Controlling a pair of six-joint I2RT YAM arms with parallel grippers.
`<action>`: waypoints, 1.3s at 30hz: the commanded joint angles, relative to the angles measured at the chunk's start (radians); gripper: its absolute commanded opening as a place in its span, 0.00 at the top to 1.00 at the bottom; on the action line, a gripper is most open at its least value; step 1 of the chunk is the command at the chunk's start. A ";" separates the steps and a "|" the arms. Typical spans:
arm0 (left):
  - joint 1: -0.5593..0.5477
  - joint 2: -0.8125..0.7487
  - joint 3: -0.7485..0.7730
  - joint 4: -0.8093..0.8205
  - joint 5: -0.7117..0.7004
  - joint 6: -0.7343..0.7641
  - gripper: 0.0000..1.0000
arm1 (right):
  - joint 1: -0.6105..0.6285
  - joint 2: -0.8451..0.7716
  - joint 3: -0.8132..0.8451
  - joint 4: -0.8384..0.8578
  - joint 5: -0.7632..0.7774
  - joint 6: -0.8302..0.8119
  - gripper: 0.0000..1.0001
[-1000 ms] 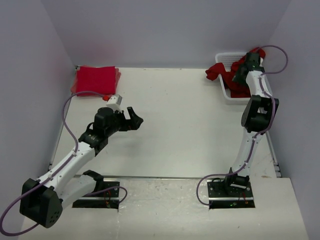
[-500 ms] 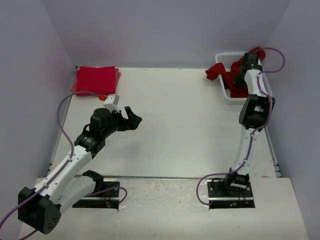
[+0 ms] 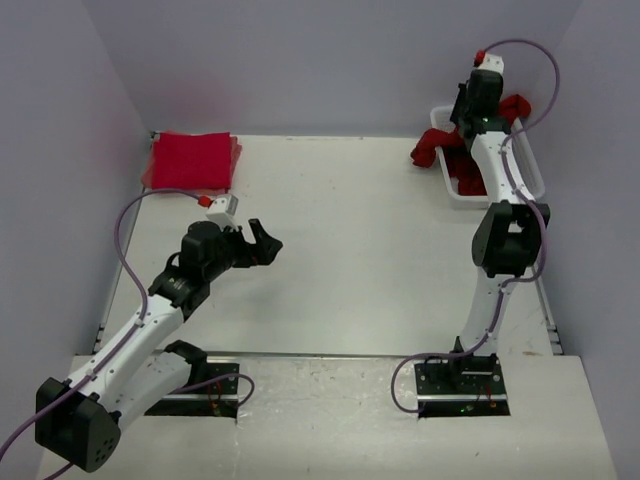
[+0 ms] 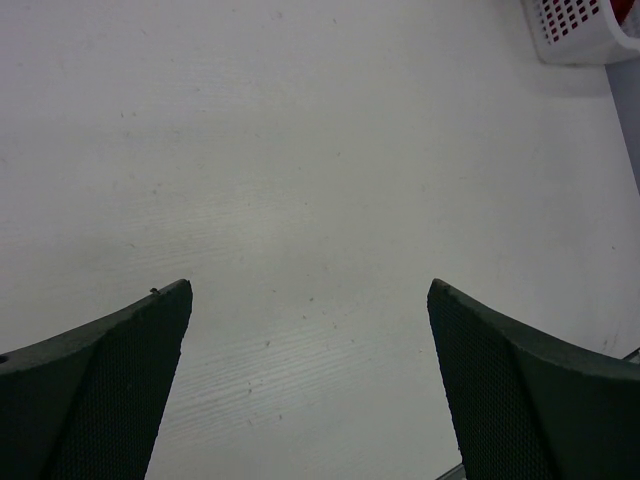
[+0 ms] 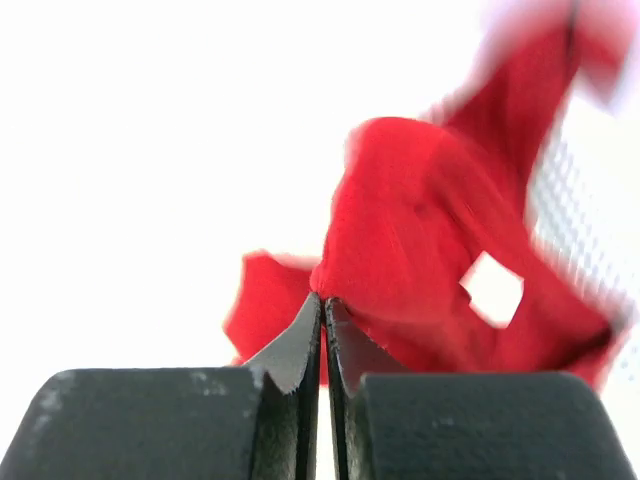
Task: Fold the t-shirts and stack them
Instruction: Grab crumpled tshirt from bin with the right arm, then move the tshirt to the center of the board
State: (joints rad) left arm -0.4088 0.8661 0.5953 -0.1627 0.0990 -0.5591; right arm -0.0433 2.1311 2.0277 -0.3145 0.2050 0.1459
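one folded stack (image 3: 192, 160) sits well away from the basket (image 3: 535, 182), while crumpled t-shirts (image 3: 432, 146) spill over the basket's rim, not yet folded. right gripper (image 5: 322, 298) is pinched tight on one just above the basket, and left gripper (image 4: 308, 288) gapes empty, well away from it.

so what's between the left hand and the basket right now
Nothing but bare table. In the left wrist view the open left hand looks across an empty stretch of it to the basket at the far corner.
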 commanded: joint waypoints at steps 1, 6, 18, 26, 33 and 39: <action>-0.012 -0.022 -0.005 0.020 -0.018 -0.010 0.00 | 0.066 -0.160 0.231 0.112 0.068 -0.107 1.00; -0.013 -0.021 0.001 0.026 -0.022 -0.007 0.00 | 0.149 -0.255 0.385 0.066 0.008 -0.221 1.00; -0.021 -0.029 0.034 0.023 -0.064 0.002 0.00 | 0.421 -0.687 0.375 -0.086 -0.157 -0.316 1.00; -0.031 -0.070 0.040 0.000 -0.068 -0.013 0.00 | 0.450 -0.867 0.276 -0.148 -0.322 -0.246 1.00; -0.033 -0.104 0.078 -0.063 -0.130 0.007 0.00 | 0.450 -0.976 0.094 -0.162 -0.360 -0.218 1.00; -0.035 -0.099 0.103 -0.061 -0.125 -0.005 0.00 | 0.467 -0.706 0.164 -0.204 -0.570 -0.083 1.00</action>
State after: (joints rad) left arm -0.4355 0.7685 0.6476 -0.2192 -0.0082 -0.5610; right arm 0.4107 1.2591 2.1937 -0.5076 -0.2413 -0.0246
